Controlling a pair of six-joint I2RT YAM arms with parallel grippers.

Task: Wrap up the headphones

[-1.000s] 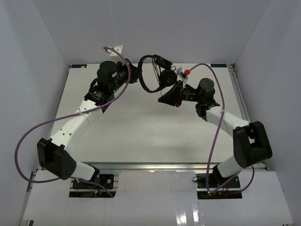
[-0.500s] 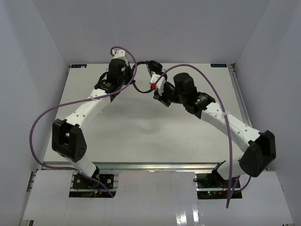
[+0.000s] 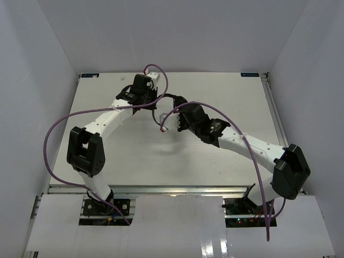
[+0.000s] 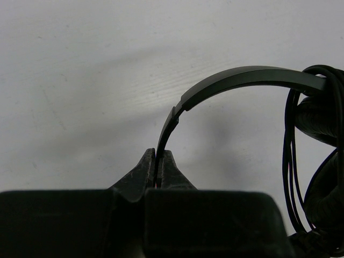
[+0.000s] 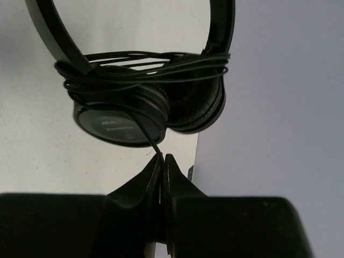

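The black headphones point(image 3: 173, 101) hang between my two grippers over the back middle of the white table point(image 3: 134, 156). In the left wrist view my left gripper point(image 4: 158, 160) is shut on the middle of the thin headband point(image 4: 242, 78), with the earcups point(image 4: 322, 118) and cable loops point(image 4: 290, 145) at the right edge. In the right wrist view my right gripper point(image 5: 163, 159) is shut on the thin black cable point(image 5: 153, 141) just below the two earcups point(image 5: 123, 121). Several turns of cable point(image 5: 145, 62) are wound around the earcups and headband arms point(image 5: 54, 27).
Thick purple robot cables loop off the left arm point(image 3: 59, 129) and the right arm point(image 3: 258, 177). White walls point(image 3: 43, 64) close in the table on three sides. A grey wall point(image 5: 279, 97) fills the right of the right wrist view.
Both arms have come lower, carrying the headphones from the back edge down toward the table's middle. Both grippers keep their hold.
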